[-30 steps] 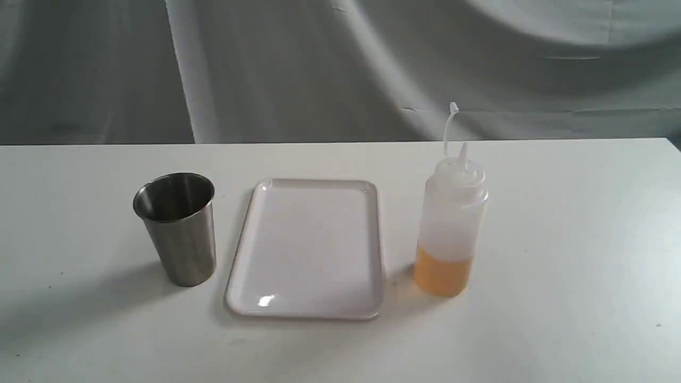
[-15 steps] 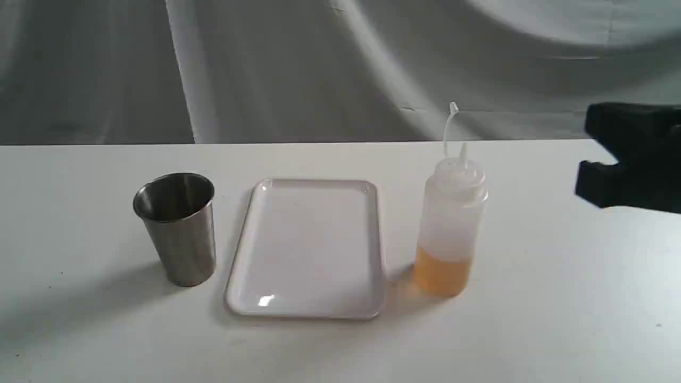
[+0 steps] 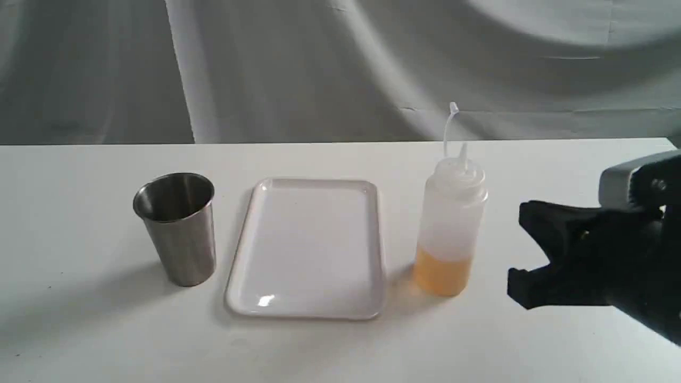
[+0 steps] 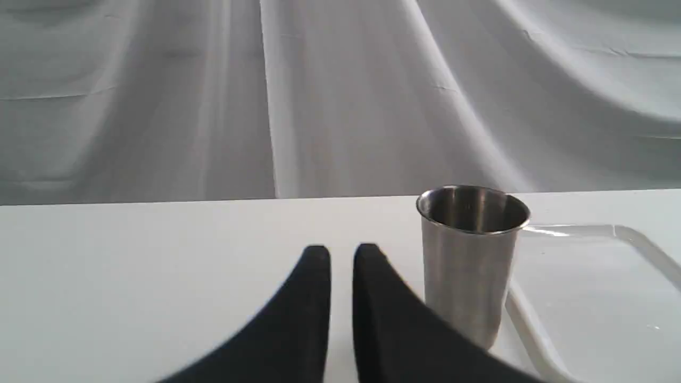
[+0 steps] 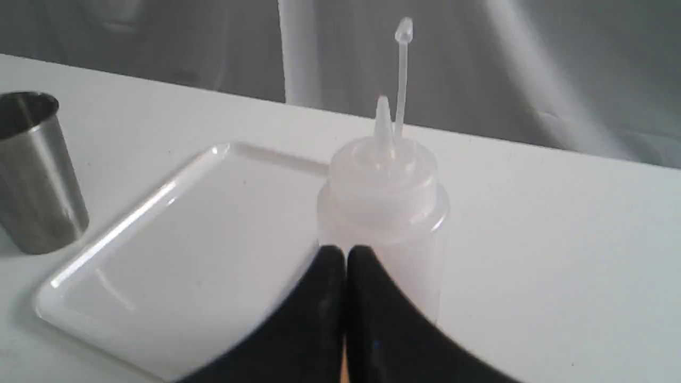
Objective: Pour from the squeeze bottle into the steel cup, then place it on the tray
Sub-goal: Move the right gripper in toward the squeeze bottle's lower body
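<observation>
The squeeze bottle stands upright right of the tray, amber liquid at its bottom, cap strap sticking up. The steel cup stands upright left of the tray. My right gripper hovers well above the table to the right of the bottle, apart from it. In the right wrist view its shut fingertips point at the bottle, with tray and cup beyond. My left gripper is shut, empty, well short of the cup; the exterior view does not show it.
A white table carries everything, and a grey cloth backdrop hangs behind its far edge. The tray's rim lies close to the cup.
My right gripper came in from the right edge, then dropped lower and moved left toward the bottle. Bottle, cup and tray have not moved.
</observation>
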You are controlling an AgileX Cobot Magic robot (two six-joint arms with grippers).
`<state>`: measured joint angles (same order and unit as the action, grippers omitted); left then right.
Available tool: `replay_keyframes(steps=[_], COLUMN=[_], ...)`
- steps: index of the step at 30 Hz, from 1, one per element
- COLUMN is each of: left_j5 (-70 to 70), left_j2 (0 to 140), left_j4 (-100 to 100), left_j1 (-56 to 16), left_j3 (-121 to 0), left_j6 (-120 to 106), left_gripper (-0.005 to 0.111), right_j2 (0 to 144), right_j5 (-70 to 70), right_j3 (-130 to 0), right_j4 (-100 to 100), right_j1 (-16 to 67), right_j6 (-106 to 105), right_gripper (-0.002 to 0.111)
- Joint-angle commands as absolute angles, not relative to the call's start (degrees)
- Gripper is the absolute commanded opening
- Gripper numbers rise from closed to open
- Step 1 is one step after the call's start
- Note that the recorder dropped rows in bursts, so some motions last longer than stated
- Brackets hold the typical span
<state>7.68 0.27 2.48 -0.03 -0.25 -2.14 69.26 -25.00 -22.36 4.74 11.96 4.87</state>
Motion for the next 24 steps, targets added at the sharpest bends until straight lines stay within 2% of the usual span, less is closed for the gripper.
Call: replay_keyframes(steps=[1, 17, 24], left_j5=[7.59, 7.59, 7.59], left_j2=[0.00, 0.00, 0.00], left_j4=[2.63, 2.63, 2.63], left_j1=[0.00, 0.00, 0.00], left_j3=[0.00, 0.00, 0.00], left_j6=[-1.90, -1.84, -1.84], left_gripper=[0.008, 0.008, 0.008], right_j2=[72.66, 93.81, 98.20], right_j5=[-29.31, -46.05, -50.03], right_j3=[-21.98, -21.98, -21.98], right_j4=[5.37, 4.21, 3.37], right_j1=[12.03, 12.03, 12.03], right_j6=[5.13, 1.50, 1.51], right_gripper=[0.000, 0.000, 0.000])
